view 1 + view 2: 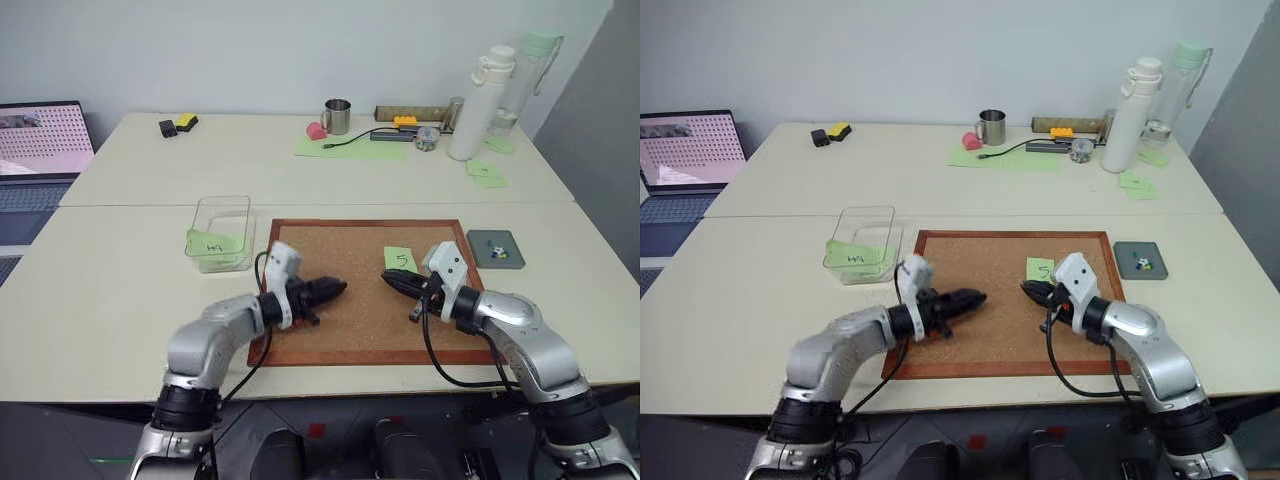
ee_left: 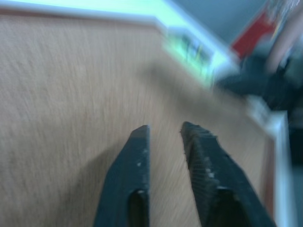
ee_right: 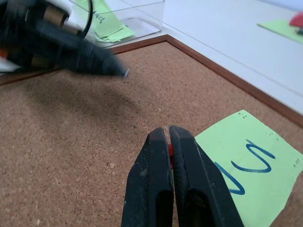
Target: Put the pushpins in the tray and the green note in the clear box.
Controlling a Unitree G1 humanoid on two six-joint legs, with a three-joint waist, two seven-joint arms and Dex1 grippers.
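Observation:
The green note (image 1: 400, 259) marked "5" lies flat on the corkboard (image 1: 350, 245), just beyond my right gripper (image 1: 388, 279). In the right wrist view that gripper (image 3: 169, 130) is shut on a red pushpin (image 3: 170, 150), a red speck between its fingers, hovering over the cork beside the note (image 3: 246, 165). My left gripper (image 1: 340, 290) hangs level over the board's middle, pointing at the right one; its fingers (image 2: 135, 161) stand open with nothing between them. The dark grey tray (image 1: 483, 244) sits right of the board with small coloured bits in it. The clear box (image 1: 225, 205) stands left of the board.
A green note marked "H9" (image 1: 213, 244) lies inside the clear box. At the table's back are a metal mug (image 1: 337, 115), a white bottle (image 1: 480, 105), a clear bottle, cables and more green notes (image 1: 487, 172). A laptop (image 1: 40, 140) stands at the far left.

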